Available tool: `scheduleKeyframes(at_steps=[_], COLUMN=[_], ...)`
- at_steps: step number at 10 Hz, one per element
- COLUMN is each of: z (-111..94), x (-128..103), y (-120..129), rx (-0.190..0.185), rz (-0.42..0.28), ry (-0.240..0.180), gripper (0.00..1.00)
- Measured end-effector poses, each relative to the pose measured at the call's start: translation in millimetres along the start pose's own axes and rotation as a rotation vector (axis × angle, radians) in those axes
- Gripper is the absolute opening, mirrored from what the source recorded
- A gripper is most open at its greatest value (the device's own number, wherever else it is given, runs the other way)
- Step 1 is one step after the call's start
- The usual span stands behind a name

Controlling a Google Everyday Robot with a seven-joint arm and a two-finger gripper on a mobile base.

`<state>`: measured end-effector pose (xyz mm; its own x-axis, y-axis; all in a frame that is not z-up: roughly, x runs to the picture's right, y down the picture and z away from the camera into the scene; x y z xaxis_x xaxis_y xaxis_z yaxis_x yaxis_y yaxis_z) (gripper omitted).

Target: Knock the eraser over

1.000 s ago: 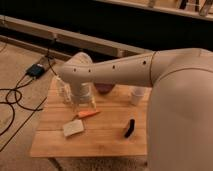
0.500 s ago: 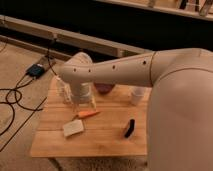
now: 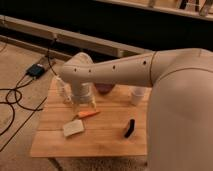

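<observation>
The eraser (image 3: 129,128) is a thin black block seen edge-on, at the right of the wooden table (image 3: 100,140), near the front. My gripper (image 3: 84,106) hangs from the white arm (image 3: 115,72) over the table's left middle, well above the orange carrot-like object (image 3: 88,114). It is well to the left of the eraser and not touching it.
A pale beige sponge block (image 3: 73,128) lies front left of the gripper. A dark bowl (image 3: 104,88) and a white cup (image 3: 137,95) stand at the back. A clear bottle (image 3: 63,90) stands back left. Cables (image 3: 15,100) lie on the floor at left.
</observation>
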<state>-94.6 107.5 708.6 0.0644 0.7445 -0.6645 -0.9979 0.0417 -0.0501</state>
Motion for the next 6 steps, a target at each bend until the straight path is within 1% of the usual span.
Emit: scheduleKeyframes(at_steps=[3, 4, 6], z=[14.8, 20.6, 27.5], x=[-3.1, -7.3, -9.7], y=[-24.7, -41.0, -61.3], rx=[0.018, 0.026, 0.024], rz=[0.019, 0.045, 0.087], ry=[0.021, 0.024, 0.028], gripper=[0.65, 0.65, 0.65])
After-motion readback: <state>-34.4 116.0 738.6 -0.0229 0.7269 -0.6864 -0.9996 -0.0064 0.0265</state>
